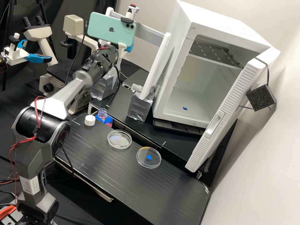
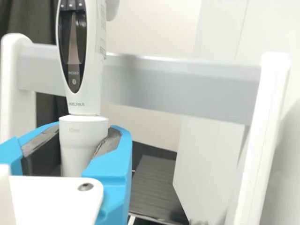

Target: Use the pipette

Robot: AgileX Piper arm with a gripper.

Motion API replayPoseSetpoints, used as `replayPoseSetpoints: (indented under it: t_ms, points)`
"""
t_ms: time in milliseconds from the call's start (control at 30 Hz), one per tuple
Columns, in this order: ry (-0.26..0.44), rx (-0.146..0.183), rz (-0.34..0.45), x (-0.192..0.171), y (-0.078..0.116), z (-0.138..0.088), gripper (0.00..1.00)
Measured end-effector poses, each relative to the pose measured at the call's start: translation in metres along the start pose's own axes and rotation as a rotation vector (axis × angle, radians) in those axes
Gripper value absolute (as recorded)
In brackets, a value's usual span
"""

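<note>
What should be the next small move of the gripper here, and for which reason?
Probably to ease the pipette slowly onto the grey crossbar: the gripper clasps its lower body from both sides, it stands upright, and the bar runs behind it, so a sideways approach might knock the rack.

Between the jaws, themselves smooth satin plastic, the pipette (image 2: 95, 51) is smooth white plastic with a glossy dark window (image 2: 74, 49). The pads (image 2: 110, 140) look rough and matt. Beyond the jaws, the rail (image 2: 178, 86) has a smooth metallic sheen. Below them, crinkled silvery wrapping (image 1: 140, 107) shines, and the table (image 1: 103, 162) is mostly matt, finely lined.
</note>
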Motion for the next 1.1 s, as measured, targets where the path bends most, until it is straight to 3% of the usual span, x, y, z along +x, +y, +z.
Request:
replayPoseSetpoints:
  t_ms: [367,1100]
  points:
    - [-0.048,0.032,-0.041,0.009,-0.002,0.013,0.00]
    - [-0.075,0.023,-0.058,0.024,-0.010,0.021,0.00]
